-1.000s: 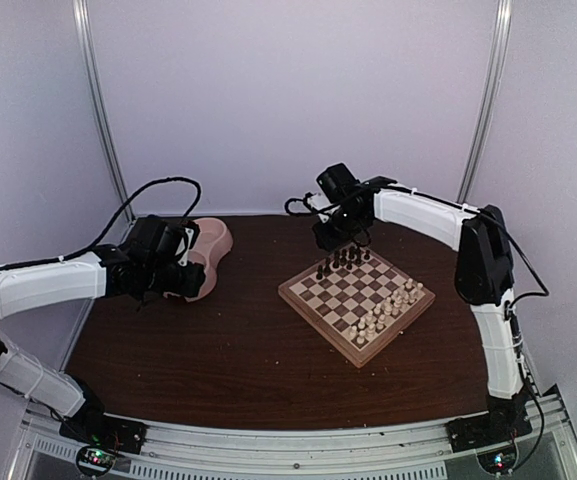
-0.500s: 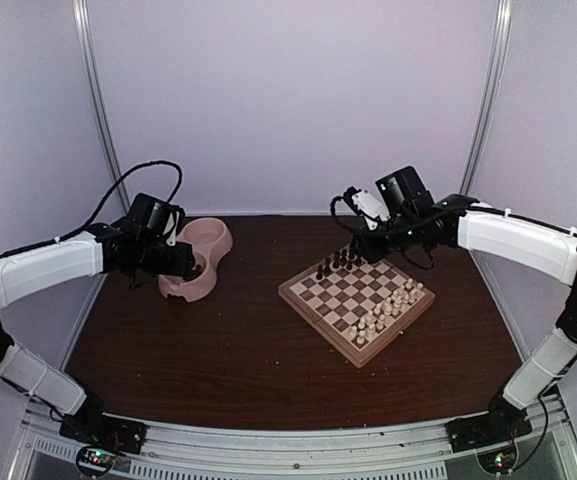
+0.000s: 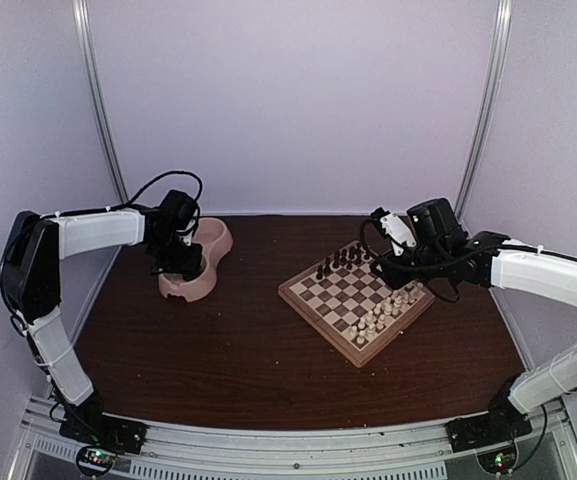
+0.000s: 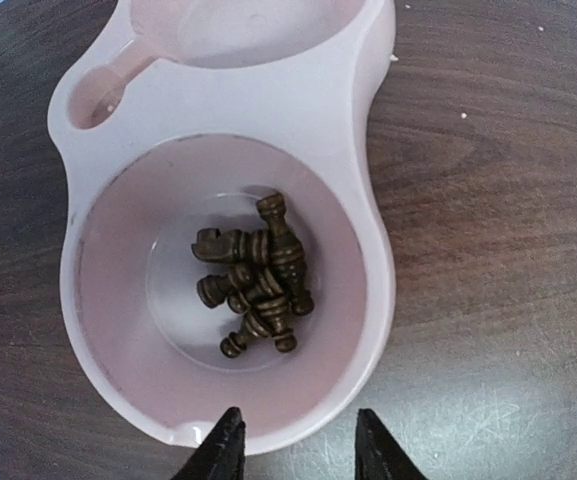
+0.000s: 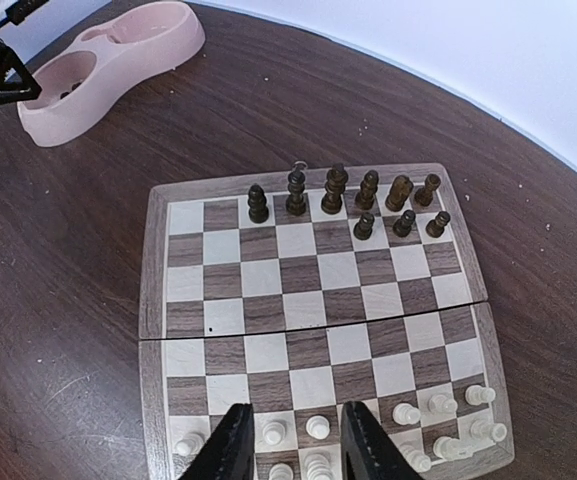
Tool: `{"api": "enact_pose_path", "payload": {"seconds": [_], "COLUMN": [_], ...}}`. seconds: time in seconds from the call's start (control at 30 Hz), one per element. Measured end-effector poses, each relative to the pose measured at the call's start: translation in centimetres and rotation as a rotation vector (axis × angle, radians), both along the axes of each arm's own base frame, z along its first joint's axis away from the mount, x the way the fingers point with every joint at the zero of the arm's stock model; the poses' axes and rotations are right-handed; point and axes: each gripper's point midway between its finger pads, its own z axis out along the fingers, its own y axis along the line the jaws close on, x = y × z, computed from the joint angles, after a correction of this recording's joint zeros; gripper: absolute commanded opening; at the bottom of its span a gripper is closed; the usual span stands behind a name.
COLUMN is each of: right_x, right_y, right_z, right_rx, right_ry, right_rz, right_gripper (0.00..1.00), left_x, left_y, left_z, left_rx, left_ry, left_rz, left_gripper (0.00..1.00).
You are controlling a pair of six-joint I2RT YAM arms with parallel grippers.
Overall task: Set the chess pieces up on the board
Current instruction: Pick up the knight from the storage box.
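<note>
Several dark chess pieces lie in a heap in the near cup of the pink double bowl. My left gripper is open and empty, above that cup's near rim; it shows over the bowl in the top view. The board carries several dark pieces standing along its far rows, also seen in the top view. My right gripper is open and empty, above the board's near rows; in the top view it hangs over the board's right side.
Pale cream chessmen stand on the board's near rows, under and right of my right fingers; they also show in the top view. The bowl's far cup holds nothing. The bowl sits at the table's back left. Dark wooden tabletop surrounds both.
My right arm has drawn back from the board's far corner to its right side. My left gripper has come down a little lower over the bowl.
</note>
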Motion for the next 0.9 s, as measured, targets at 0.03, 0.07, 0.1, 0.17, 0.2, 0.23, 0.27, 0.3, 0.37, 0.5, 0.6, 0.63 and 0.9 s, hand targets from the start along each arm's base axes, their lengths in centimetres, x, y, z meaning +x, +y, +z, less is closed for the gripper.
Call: {"api": "enact_pose_path", "payload": {"seconds": [0.03,0.07,0.1,0.17,0.2,0.23,0.27,0.3,0.37,0.5,0.6,0.63,0.9], "right_x": [0.1,0.1,0.1,0.1,0.1,0.1,0.1,0.1,0.1,0.1,0.0,0.0,0.0], "right_y": [0.1,0.2,0.2,0.3,0.3,0.3,0.3,0.3,0.4,0.4,0.5,0.5,0.4], "right_z": [0.2,0.4,0.5,0.5,0.5,0.5,0.5,0.5,0.5,0.5,0.5,0.5,0.4], "right_rx": [0.007,0.012,0.015,0.017,0.017,0.018,0.018,0.019,0.019,0.019,0.019,0.018,0.012], "right_ry": [-0.008,-0.012,-0.015,-0.015,-0.015,-0.014,-0.014,-0.014,-0.014,-0.018,-0.018,-0.018,-0.016], "right_rz": [0.001,0.003,0.004,0.006,0.008,0.009,0.009,0.010,0.012,0.019,0.025,0.026,0.029], "right_gripper": [0.32,0.32,0.32,0.32,0.32,0.32,0.32,0.31,0.31,0.31,0.31,0.31,0.31], "left_x": [0.3,0.7,1.0,1.7,2.0,2.2,2.4,2.7,3.2,4.2,4.6,4.7,6.3], "left_y": [0.1,0.3,0.4,1.0,1.4,1.8,2.1,2.7,3.4,4.3,4.4,4.5,3.9], "left_z": [-0.3,-0.6,-0.8,-1.1,-1.3,-1.4,-1.5,-1.6,-1.7,-2.3,-3.1,-3.2,-4.2], "left_rx": [0.004,0.005,0.004,-0.003,-0.010,-0.019,-0.028,-0.041,-0.065,-0.123,-0.171,-0.179,-0.311], "left_ry": [0.010,0.017,0.021,0.030,0.035,0.037,0.040,0.041,0.041,0.045,0.049,0.049,0.048], "left_rz": [0.005,0.014,0.024,0.055,0.077,0.101,0.124,0.160,0.225,0.369,0.457,0.470,0.627], "left_gripper": [0.39,0.39,0.39,0.39,0.40,0.40,0.41,0.41,0.41,0.42,0.44,0.45,0.44]}}
